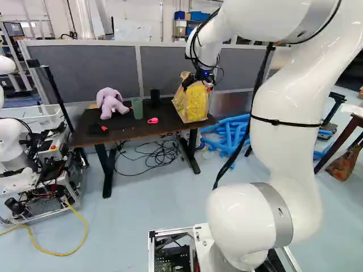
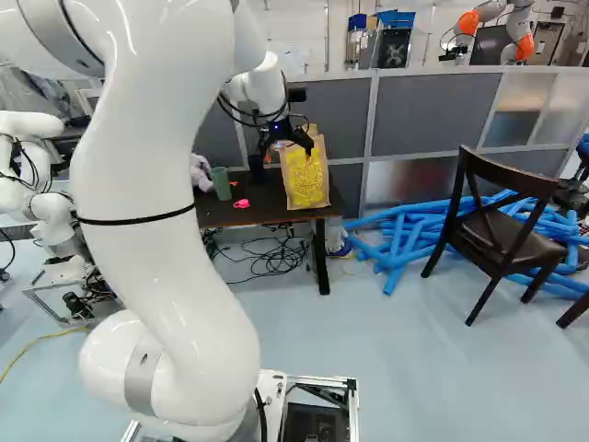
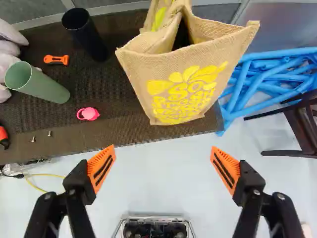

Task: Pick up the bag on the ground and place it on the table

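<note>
Have the gripper (image 2: 286,147) spread wide near the bag's close side, with the orange pads (image 3: 101,168) facing each other across a broad gap. Taking twelve o'clock as straight out past the fingertips, find the bag (image 3: 181,87) at twelve from the gripper (image 3: 162,148), outside that gap. See it upright on the table (image 3: 64,133), mouth open (a coarse tan one, yellow print on its front), so already where the task wants it.

From the bag, on that same clock, spot the black cup (image 3: 84,33) at ten, with the orange-handled tool (image 3: 56,59) and green cup (image 3: 37,82) around nine. Add the small pink item (image 3: 88,114) at eight and, beyond the green cup, the lilac plush toy (image 1: 110,102) at nine. Towards three, on the floor, notice blue tubes (image 3: 267,82) in a heap; at four, a dark chair (image 3: 302,126). Under the table, make out tangled black cables (image 1: 154,157). At nine in the left base view, see another robot (image 1: 12,141).
</note>
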Motion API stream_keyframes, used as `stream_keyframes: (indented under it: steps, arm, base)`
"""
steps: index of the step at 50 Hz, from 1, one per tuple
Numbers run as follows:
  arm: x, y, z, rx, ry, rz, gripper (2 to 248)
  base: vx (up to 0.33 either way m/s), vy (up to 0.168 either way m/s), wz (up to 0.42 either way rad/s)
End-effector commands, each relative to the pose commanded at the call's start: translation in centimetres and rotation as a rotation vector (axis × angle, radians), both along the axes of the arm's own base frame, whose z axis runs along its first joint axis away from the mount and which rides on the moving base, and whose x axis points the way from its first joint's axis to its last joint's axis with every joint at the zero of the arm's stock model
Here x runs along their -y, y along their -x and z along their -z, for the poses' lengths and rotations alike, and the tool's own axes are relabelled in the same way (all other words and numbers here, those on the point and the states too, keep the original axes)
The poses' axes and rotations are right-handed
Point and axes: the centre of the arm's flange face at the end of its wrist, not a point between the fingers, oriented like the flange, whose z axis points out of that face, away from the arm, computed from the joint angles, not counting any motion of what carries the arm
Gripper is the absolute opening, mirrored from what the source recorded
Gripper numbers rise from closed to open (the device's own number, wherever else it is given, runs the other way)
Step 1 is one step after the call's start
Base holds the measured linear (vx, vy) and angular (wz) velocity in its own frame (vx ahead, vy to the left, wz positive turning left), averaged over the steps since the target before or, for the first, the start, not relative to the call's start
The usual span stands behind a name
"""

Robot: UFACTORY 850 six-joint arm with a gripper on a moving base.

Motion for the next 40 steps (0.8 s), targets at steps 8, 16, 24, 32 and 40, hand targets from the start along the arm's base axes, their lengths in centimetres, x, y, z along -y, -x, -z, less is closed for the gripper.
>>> stream_keyframes:
  steps: [8,16,24,32,40]
  arm:
    - [-0.3,2.0,1.6,0.058,0.001,0.003,247]
    - [-0.5,4.2,3.2,0.115,0.002,0.006,247]
    - [-0.7,6.5,4.9,0.173,0.002,0.008,247]
    - [-1.0,9.0,6.6,0.230,0.002,0.010,247]
    - [-1.2,11.5,8.1,0.285,0.000,0.011,247]
  base:
    - [0.000,0.000,0.000]
    - [0.000,0.000,0.000]
    - [0.000,0.000,0.000]
    - [0.000,0.000,0.000]
    - [0.000,0.000,0.000]
